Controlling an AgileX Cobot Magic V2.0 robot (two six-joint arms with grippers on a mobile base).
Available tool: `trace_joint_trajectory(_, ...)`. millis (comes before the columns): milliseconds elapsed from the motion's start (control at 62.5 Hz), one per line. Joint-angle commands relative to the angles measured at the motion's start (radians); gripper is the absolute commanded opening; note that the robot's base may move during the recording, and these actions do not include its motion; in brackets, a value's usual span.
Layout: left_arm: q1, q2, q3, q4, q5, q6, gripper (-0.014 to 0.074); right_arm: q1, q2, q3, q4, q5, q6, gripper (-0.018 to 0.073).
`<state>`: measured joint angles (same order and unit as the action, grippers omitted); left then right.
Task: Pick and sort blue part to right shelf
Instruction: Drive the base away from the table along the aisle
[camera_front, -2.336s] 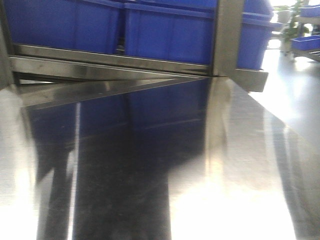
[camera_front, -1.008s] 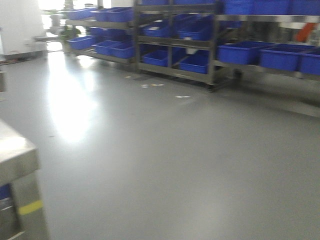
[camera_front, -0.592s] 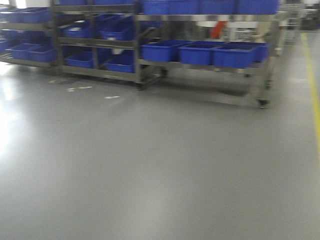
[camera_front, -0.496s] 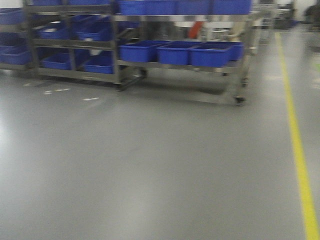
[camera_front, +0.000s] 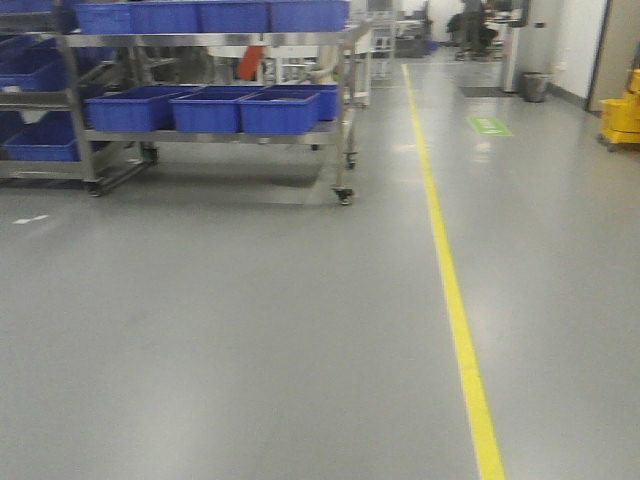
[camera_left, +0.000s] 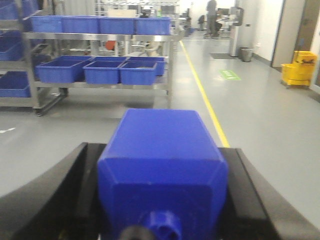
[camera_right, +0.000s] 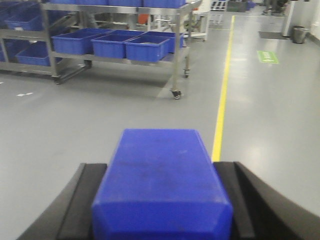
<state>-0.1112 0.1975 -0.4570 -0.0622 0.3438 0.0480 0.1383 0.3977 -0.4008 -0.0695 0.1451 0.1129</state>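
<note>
You had two blue parts, left blue part (camera_left: 162, 150) gripped inside left pincer (camera_left: 161, 205), right blue part (camera_right: 161, 170) gripped inside right pincer (camera_right: 161, 215).

Plastic, metal and a sheen on the floor

We see a blue part (camera_left: 162, 165) of smooth, faintly glossy plastic, a second blue part (camera_right: 160, 185) matt and lightly scuffed, bins (camera_front: 280, 110) of blue plastic on a bare-metal shelf (camera_front: 200, 40), and a smooth grey floor (camera_front: 250, 330) with a soft sheen, its yellow line (camera_front: 452, 290) matt.
</note>
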Motion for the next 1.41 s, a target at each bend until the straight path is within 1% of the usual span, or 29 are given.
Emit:
trace_joint_trajectory(0, -0.001, 0.008, -0.029, -0.003, -0.096, -0.001, 0.0333, -0.005, 0.003, -0.031, -0.011, -0.091, -0.002, 0.0368)
trace_joint_trajectory(1392, -0.001, 0.008, -0.029, -0.003, -0.096, -0.001, 0.0333, -0.005, 0.003, -0.031, -0.011, -0.091, -0.002, 0.0368)
